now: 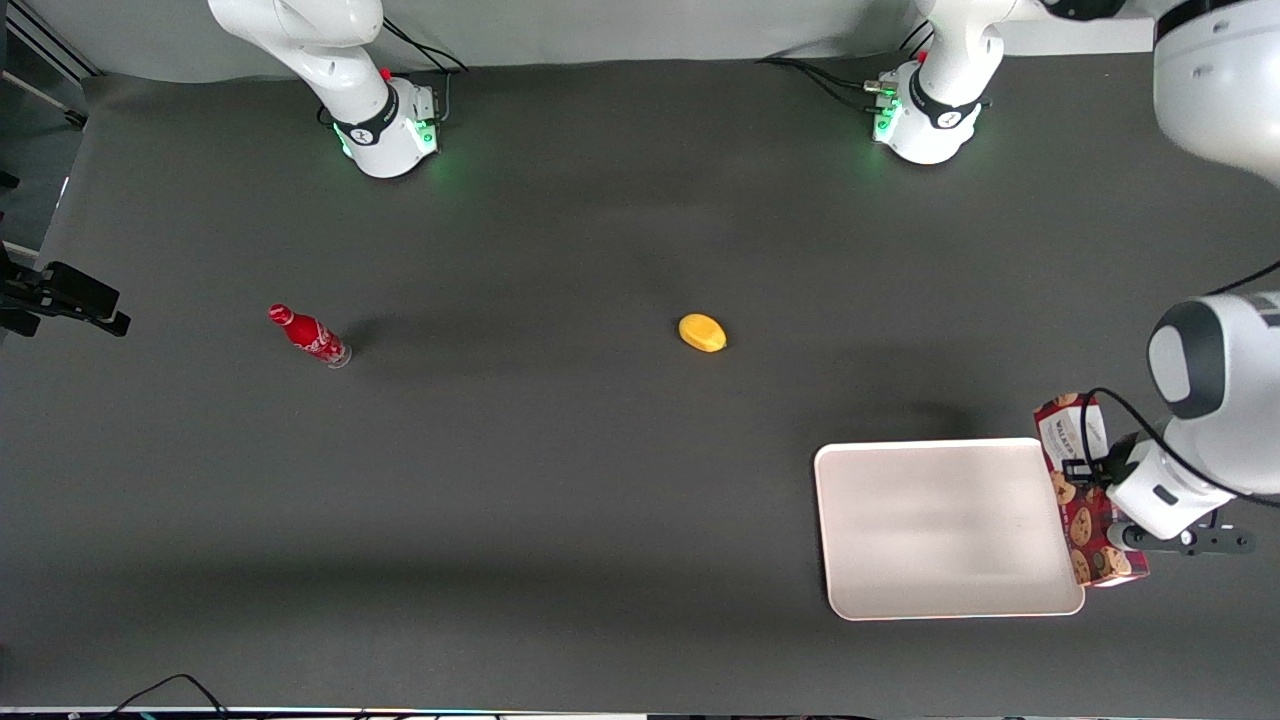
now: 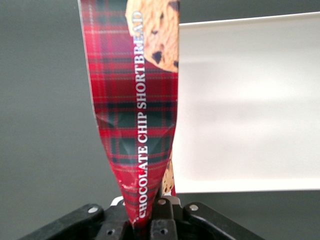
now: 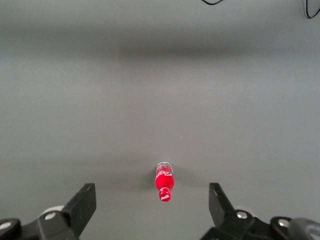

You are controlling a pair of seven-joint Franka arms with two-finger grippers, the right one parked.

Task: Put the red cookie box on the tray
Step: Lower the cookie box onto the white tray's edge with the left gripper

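Gripper (image 2: 145, 220) pinching creased tartan red cookie box (image 2: 137, 110), beside smooth tray (image 2: 250, 105)

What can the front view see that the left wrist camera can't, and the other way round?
Only the front view shows the red bottle toward the parked arm's end, the yellow object mid-table, both arm bases, and the whole tray with nothing on it.

Only the left wrist view shows the gripper shut on the box, pinching it to a crease, and the words CHOCOLATE CHIP SHORTBREAD.

Both show the box beside the tray's edge, not yet on it.
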